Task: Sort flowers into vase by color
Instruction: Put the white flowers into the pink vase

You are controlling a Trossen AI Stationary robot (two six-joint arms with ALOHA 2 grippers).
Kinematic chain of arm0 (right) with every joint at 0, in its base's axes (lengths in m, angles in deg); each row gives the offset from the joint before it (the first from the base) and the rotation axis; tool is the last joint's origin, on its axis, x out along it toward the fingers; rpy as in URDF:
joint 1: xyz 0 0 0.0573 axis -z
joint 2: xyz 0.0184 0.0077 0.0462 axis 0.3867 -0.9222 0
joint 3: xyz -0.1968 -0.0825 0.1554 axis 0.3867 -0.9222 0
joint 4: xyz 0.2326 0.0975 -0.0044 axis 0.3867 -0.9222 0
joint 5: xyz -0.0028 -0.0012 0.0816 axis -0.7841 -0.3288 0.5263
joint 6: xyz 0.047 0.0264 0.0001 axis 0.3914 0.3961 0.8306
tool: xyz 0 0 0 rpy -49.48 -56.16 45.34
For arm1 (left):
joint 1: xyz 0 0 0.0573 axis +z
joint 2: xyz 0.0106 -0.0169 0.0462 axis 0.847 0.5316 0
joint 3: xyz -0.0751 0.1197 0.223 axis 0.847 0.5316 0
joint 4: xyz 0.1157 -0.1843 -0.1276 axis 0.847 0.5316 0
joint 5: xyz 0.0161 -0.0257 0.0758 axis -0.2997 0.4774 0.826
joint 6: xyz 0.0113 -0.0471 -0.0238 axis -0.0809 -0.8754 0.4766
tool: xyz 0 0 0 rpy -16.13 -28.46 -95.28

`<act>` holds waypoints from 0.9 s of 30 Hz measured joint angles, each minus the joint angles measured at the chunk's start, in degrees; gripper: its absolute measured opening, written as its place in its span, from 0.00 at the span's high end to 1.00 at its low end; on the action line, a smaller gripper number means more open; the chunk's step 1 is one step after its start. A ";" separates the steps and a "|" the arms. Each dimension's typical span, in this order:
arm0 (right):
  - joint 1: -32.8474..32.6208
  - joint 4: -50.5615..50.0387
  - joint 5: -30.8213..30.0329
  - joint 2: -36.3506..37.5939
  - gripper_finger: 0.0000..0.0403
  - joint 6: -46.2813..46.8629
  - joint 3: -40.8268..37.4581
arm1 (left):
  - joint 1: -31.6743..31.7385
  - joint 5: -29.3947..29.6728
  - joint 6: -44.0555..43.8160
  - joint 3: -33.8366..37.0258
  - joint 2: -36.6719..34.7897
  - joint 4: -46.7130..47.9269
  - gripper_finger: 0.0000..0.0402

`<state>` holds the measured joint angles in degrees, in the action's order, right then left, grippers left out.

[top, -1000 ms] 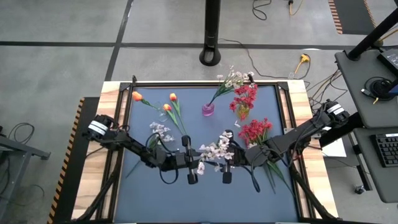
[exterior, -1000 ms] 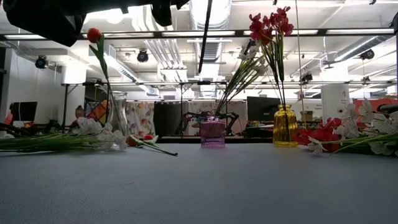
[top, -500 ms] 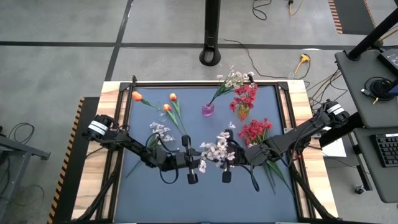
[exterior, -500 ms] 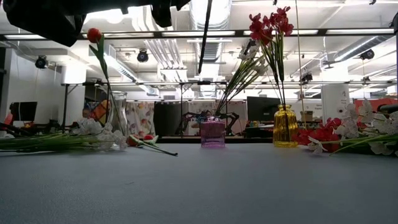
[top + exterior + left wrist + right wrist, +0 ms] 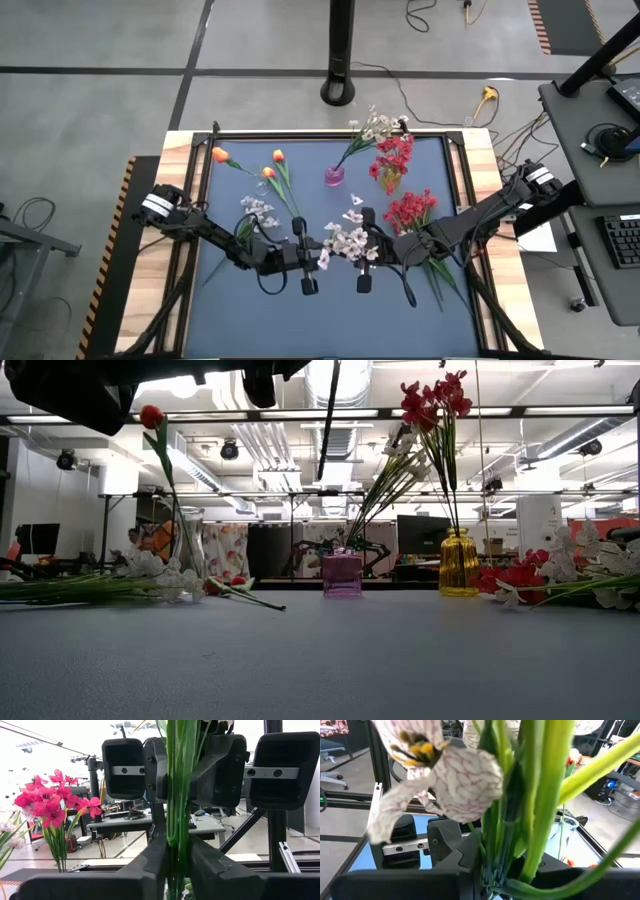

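Both grippers are meeting mid-surface, left gripper (image 5: 308,252) and right gripper (image 5: 362,250) each pinching the green stems of the white flower spray (image 5: 345,241) (fingers nearly closed), lifted between them.

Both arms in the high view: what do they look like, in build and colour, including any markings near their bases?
The left arm and right arm are slim, jointed and dark, almost black. Each has a pale, white-striped collar near its base, at the table's side edges. The left gripper and right gripper each end in two blocky black fingers. In the left wrist view, the opposite arm's finger blocks carry a small silver plate with two screws.
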<state>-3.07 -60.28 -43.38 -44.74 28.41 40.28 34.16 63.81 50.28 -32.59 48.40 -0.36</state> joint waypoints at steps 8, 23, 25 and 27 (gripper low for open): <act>0.00 -0.01 0.00 0.00 0.85 0.49 0.00 | -0.46 5.44 -1.72 0.11 -0.02 1.02 0.60; 2.30 -0.10 -0.46 3.77 0.85 -0.59 0.08 | -2.75 16.01 -10.00 2.09 -0.09 13.28 0.41; 3.31 -1.28 -0.46 3.98 0.85 -0.76 0.91 | -2.75 16.45 -11.83 2.17 -0.09 15.93 0.41; 4.45 -3.43 -0.45 3.98 0.85 -1.42 2.52 | -2.75 17.64 -13.29 2.27 -0.09 19.17 0.41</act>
<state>1.37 -63.71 -43.83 -40.76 26.99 42.80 31.40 81.44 36.99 -30.32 48.32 18.81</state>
